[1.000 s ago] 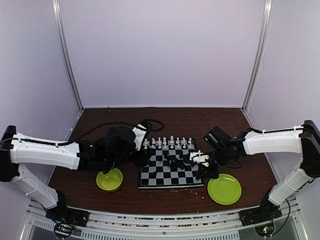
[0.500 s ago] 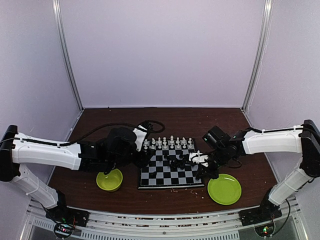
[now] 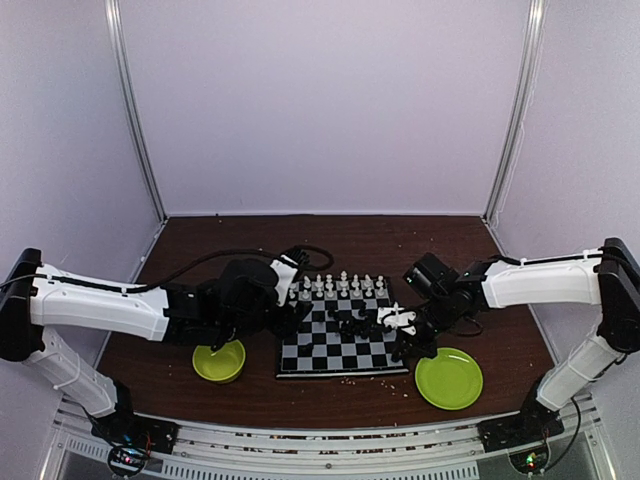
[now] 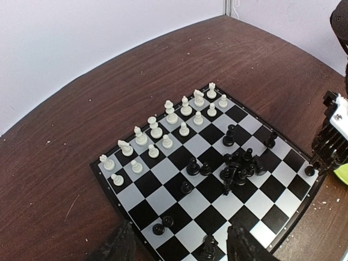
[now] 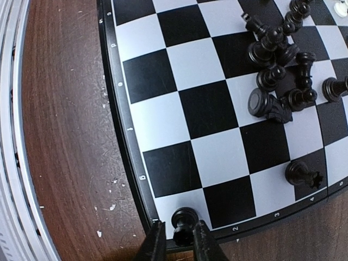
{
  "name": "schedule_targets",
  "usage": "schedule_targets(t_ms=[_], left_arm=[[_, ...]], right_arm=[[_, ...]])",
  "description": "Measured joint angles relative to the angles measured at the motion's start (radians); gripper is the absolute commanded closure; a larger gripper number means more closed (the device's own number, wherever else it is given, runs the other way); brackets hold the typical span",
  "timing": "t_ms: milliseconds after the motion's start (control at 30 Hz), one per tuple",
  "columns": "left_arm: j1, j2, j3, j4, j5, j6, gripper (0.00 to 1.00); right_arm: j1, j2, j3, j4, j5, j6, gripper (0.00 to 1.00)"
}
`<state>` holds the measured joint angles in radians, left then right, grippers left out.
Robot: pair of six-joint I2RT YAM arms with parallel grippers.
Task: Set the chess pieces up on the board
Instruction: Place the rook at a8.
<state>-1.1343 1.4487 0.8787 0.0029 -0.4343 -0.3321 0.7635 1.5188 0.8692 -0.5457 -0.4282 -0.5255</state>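
Observation:
The board (image 3: 322,352) lies mid-table. White chess pieces (image 3: 335,285) stand in two rows along its far edge, also in the left wrist view (image 4: 163,130). Black pieces lie in a jumbled cluster (image 3: 352,322) (image 4: 239,166) (image 5: 277,49), with a few standing apart. My right gripper (image 5: 178,229) is at the board's near right corner. Its fingers straddle an upright black pawn (image 5: 184,217) on the corner square, with a slit of space on one side. My left gripper (image 4: 181,231) hangs wide open over the board's left edge, holding nothing.
A green bowl (image 3: 219,360) sits left of the board under my left arm. A flat green plate (image 3: 448,378) lies right of the board, close under my right gripper. White crumbs dot the brown table (image 5: 65,136). The metal rail (image 5: 13,163) runs along the near edge.
My right gripper's jaws have eased apart from the black pawn on the corner square. My left arm has crept slightly right toward the board.

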Motion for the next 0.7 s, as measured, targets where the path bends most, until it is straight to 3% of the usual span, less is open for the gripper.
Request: schedule_targets(t_ms=[167,367,700], left_arm=[[0.000,0.005,0.005,-0.008,0.000,0.001,0.40],[0.003,0.068,0.120,-0.077,0.040,0.031,0.41],[0.045,0.476,0.700,-0.406,0.318,0.126,0.68]], right_arm=[[0.000,-0.017,0.008,-0.014,-0.002,0.012,0.70],[-0.051,-0.167,0.019,-0.061,-0.046,0.027,0.68],[-0.483,-0.545,-0.026,-0.025,-0.118,0.161,0.64]])
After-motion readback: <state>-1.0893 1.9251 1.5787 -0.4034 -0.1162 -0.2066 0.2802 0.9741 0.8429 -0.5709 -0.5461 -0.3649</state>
